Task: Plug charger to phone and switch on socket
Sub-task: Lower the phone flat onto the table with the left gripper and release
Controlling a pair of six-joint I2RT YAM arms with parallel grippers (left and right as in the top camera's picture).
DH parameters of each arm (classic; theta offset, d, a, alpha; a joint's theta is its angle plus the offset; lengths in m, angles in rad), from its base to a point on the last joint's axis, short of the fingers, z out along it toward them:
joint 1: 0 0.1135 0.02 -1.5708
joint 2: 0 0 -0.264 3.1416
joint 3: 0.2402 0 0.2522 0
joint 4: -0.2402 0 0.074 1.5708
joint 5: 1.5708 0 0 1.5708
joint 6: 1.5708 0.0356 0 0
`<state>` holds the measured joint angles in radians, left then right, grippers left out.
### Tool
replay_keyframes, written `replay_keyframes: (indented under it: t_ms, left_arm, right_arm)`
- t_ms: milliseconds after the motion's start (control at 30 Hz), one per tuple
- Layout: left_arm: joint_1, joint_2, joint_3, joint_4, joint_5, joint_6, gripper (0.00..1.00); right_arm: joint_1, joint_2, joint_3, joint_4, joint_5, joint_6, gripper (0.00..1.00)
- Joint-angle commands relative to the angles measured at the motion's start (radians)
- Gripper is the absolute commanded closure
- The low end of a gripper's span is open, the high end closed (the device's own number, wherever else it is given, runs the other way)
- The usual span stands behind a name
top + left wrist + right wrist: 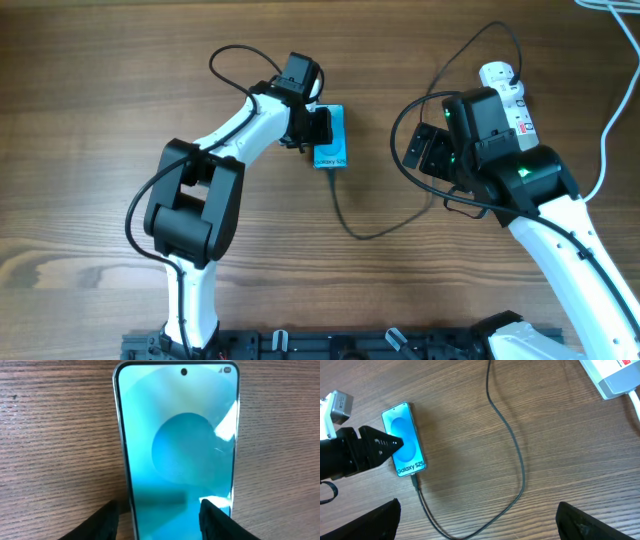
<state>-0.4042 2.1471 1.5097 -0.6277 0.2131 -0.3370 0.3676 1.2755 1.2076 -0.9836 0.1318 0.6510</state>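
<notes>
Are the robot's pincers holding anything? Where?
The right pincer is open, empty. The left pincer sits over the phone; it is not gripping it.

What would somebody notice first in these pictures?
The bright teal phone glows in the middle of the wooden table, with the left claw right at its side. A thin black charger cable curls from the phone's bottom edge toward the white socket at the top right.
</notes>
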Motion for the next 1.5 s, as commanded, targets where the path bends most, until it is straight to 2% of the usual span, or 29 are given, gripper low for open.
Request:
replay_keyframes:
  t_ms: [0,200,300,367,400,533,667,800,900,1067,1167,1267,1367,1467]
  left_arm:
    - [-0.001,0.011,-0.008,-0.008,-0.051,0.02,0.49]
    - [-0.001,0.01,-0.001,-0.01,-0.048,0.019,0.52]
    - [0.003,-0.023,0.031,-0.053,-0.047,0.019,0.44]
    - [0.008,-0.065,0.056,-0.078,-0.047,0.018,0.29]
    - [0.008,-0.088,0.065,-0.086,-0.047,0.018,0.0]
    - [0.009,-0.232,0.085,-0.101,-0.047,0.015,0.0]
    - [0.011,-0.406,0.085,-0.136,-0.047,-0.012,0.0]
    - [0.01,-0.57,0.085,-0.218,-0.047,-0.014,0.0]
    - [0.011,-0.645,0.085,-0.301,-0.047,-0.014,0.0]
    - [0.01,-0.704,0.085,-0.451,-0.047,-0.014,0.0]
    - [0.01,-0.705,0.085,-0.48,-0.047,-0.014,0.0]
    - [0.01,-0.703,0.085,-0.481,-0.047,-0.014,0.0]
    - [0.01,-0.703,0.085,-0.481,-0.047,-0.014,0.0]
    - [0.01,-0.703,0.085,-0.481,-0.047,-0.014,0.0]
  right_arm:
    - [-0.004,0.008,0.014,-0.003,0.002,0.003,0.0]
    - [-0.005,0.008,0.014,-0.005,0.003,0.003,0.0]
    - [-0.005,0.008,0.014,-0.004,0.006,0.003,0.0]
    - [-0.01,0.008,0.014,-0.005,0.006,0.003,0.0]
    - [-0.016,0.008,0.014,-0.006,0.005,0.003,0.0]
    - [-0.072,0.011,0.016,-0.003,-0.006,-0.021,0.0]
    - [-0.19,0.029,0.044,0.005,-0.132,-0.118,0.01]
    - [-0.401,0.148,0.216,-0.063,-0.325,-0.246,0.01]
    - [-0.51,0.248,0.339,-0.101,-0.332,-0.259,0.01]
    - [-0.641,0.357,0.402,-0.046,-0.333,-0.203,0.01]
    - [-0.673,0.386,0.402,-0.038,-0.316,-0.199,0.0]
    - [-0.677,0.409,0.402,-0.013,-0.212,-0.181,0.0]
    - [-0.677,0.453,0.402,-0.007,0.0,-0.015,0.0]
    - [-0.677,0.5,0.402,0.013,0.07,0.076,0.0]
